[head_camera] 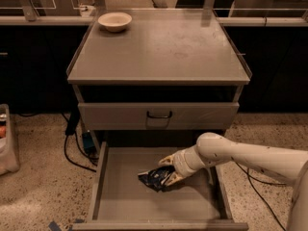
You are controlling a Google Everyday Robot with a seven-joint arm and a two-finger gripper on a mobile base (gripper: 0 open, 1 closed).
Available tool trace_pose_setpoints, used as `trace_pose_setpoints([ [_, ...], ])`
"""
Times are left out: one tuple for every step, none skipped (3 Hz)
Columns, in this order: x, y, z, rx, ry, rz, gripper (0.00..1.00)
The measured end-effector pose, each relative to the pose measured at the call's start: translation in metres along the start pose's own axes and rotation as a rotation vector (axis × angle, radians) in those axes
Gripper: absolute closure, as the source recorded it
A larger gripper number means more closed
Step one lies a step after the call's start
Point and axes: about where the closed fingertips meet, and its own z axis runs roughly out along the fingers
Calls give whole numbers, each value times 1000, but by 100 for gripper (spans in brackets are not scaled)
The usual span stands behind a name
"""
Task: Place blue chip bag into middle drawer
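Note:
The blue chip bag [155, 178], dark blue and crumpled with pale markings, lies on the floor of the pulled-out middle drawer [120, 201], right of its centre. My gripper [167, 170] reaches in from the right on a white arm, its yellowish fingers [166, 160] straddling the bag's right end. One finger lies above the bag and the other at its lower right edge. The bag rests on the drawer floor.
Above the open drawer is a grey drawer front with a black handle [159, 115]. A cream bowl [114, 20] sits at the back left of the cabinet top [159, 47]. Cables [72, 148] trail on the speckled floor at left.

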Motion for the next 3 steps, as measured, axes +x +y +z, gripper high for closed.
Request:
trace_pose_setpoints([
  [0,0,0,0,0,0,0],
  [-1,3,-9,-3,1,-3,0],
  [-2,15,-42,-5,51,20,0],
])
